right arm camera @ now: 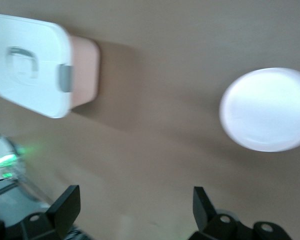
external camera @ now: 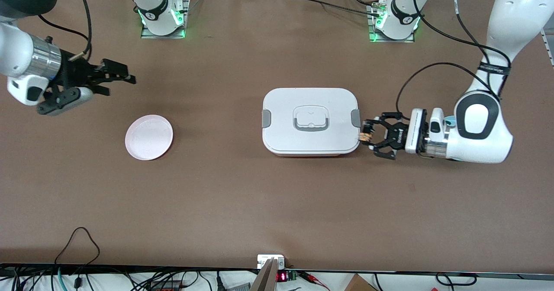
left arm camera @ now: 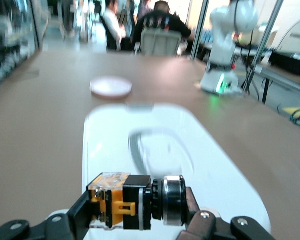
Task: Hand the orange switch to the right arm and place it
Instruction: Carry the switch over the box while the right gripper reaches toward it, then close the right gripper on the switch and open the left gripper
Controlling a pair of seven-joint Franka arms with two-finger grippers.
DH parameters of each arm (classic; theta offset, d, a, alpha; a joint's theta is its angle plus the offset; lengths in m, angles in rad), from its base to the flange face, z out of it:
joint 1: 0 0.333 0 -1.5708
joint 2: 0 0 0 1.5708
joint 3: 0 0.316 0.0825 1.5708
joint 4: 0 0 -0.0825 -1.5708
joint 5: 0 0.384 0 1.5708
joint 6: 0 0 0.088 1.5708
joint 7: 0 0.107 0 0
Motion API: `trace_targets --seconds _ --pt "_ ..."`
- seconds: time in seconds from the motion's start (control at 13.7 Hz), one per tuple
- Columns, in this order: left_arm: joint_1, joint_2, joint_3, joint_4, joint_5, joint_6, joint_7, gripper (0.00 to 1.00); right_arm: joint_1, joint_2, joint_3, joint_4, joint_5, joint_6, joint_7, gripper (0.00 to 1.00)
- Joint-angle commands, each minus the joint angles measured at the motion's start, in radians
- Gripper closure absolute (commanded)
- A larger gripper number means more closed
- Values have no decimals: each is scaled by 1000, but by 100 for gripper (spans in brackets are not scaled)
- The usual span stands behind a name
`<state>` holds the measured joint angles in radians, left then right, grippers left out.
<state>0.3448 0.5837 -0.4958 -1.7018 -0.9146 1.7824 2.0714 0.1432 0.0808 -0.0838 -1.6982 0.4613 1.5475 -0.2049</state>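
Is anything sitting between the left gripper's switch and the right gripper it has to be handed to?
Yes. The left gripper holds the orange switch at the edge of the white lidded box, which lies on the table between it and the open right gripper above the pink plate.

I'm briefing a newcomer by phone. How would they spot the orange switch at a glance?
Find the white lidded box mid-table. At its edge toward the left arm's end, the left end effector grips the orange switch between its fingers. It is a stubby black cylinder with orange-yellow clips and a metal ring, far smaller than the box or the pink plate.
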Motion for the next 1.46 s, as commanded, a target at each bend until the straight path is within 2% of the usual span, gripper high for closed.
trace_targets --seconds 0.0,0.29,0.44,0.51,0.73,1.02,1.17,1.39 --pt "-13 45 -65 25 -104 -26 96 96 -13 31 2 -29 208 -21 -10 0" --pt "-115 45 -72 4 -317 20 163 99 6 161 6 -41 547 -7 -25 0" --pt "-150 45 -72 4 -415 28 213 100 33 198 6 -69 684 12 -62 0" --pt "-168 42 -72 5 -452 35 213 100 56 197 6 -113 765 54 -103 0" --pt "-233 38 -90 14 -559 179 216 100 165 194 6 -234 1033 221 -276 0" --pt "-288 6 -113 19 -662 337 213 100 338 188 6 -308 1374 419 -442 0" --pt "-314 7 -116 19 -675 390 211 100 384 188 6 -305 1438 471 -465 0" --pt "-326 4 -116 19 -710 399 207 100 386 188 6 -305 1462 470 -470 0"
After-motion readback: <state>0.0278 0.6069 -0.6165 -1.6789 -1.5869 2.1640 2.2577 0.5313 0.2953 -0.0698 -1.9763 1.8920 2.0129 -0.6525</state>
